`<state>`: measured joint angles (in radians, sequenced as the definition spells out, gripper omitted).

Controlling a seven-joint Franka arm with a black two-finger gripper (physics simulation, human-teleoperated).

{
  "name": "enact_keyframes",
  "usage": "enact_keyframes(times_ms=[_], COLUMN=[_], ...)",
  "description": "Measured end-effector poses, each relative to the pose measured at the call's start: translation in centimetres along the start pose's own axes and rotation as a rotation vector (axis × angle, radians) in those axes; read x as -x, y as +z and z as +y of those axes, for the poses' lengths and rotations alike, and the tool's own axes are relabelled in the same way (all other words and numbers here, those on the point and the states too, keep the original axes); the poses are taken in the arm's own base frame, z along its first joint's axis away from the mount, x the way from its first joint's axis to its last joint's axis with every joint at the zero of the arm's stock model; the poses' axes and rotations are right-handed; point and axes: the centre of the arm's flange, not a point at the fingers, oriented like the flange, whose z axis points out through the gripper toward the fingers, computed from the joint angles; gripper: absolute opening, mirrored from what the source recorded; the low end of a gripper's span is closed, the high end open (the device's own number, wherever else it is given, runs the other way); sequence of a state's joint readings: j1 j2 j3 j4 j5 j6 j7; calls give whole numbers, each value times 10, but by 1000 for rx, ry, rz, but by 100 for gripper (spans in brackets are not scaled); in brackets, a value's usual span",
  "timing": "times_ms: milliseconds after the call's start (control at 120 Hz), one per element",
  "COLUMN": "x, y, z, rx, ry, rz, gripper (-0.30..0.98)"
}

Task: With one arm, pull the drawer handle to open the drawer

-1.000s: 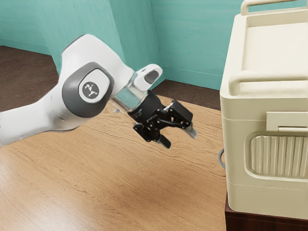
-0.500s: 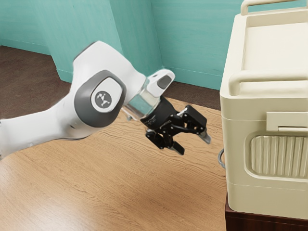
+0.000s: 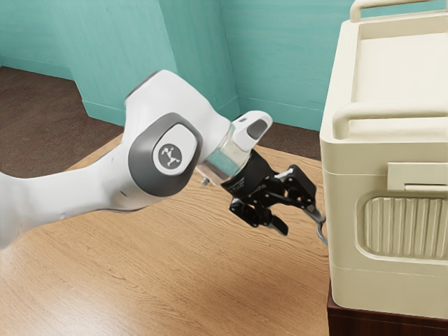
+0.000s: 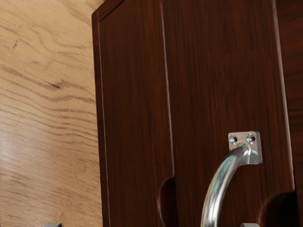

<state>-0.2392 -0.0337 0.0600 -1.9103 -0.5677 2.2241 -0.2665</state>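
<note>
The black two-finger gripper (image 3: 301,222) is open, its fingers spread well apart with nothing clasped between them. It hangs tilted above the pale, wavy-grained wooden table (image 3: 175,280), at the end of the white arm with grey joint covers (image 3: 165,155), which comes in from the exterior view's left. In the exterior view, the finger nearer the dark reddish-brown wooden cabinet (image 3: 378,326) overlaps the curved, shiny silver metal handle (image 3: 323,236); whether the two touch, I cannot tell. The handle sits on the cabinet's side facing the arm, low beside the cream, box-shaped cooler (image 3: 350,245) that rests on the cabinet top. In the wrist view, the handle bows out from a small square metal plate with two screws (image 4: 256,153), fixed to the dark brown wooden drawer front (image 4: 213,71) close to its long edge farther from the bare tabletop. The two fingertips lie to either side of the handle's line, one noticeably closer to it than the other. How far the drawer stands open or shut, I cannot tell. The cooler has rounded bars on top and a ribbed panel (image 3: 406,227) on its side, and behind it all runs a teal wall (image 3: 280,56) above a dark brown floor (image 3: 28,112).
</note>
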Motion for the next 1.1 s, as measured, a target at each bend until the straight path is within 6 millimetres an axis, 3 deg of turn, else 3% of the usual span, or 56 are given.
enact_keyframes(times_ms=[200, 483, 617, 917, 1100], x=[1, 12, 11, 12, 12], y=[2, 27, 30, 26, 21], z=[4, 16, 13, 12, 9], rx=[0, -20, -28, -45, -58], ry=[-4, 5, -5, -10, -14], rz=[-1, -41, -44, -37, -34], gripper=[44, 43, 41, 16, 7])
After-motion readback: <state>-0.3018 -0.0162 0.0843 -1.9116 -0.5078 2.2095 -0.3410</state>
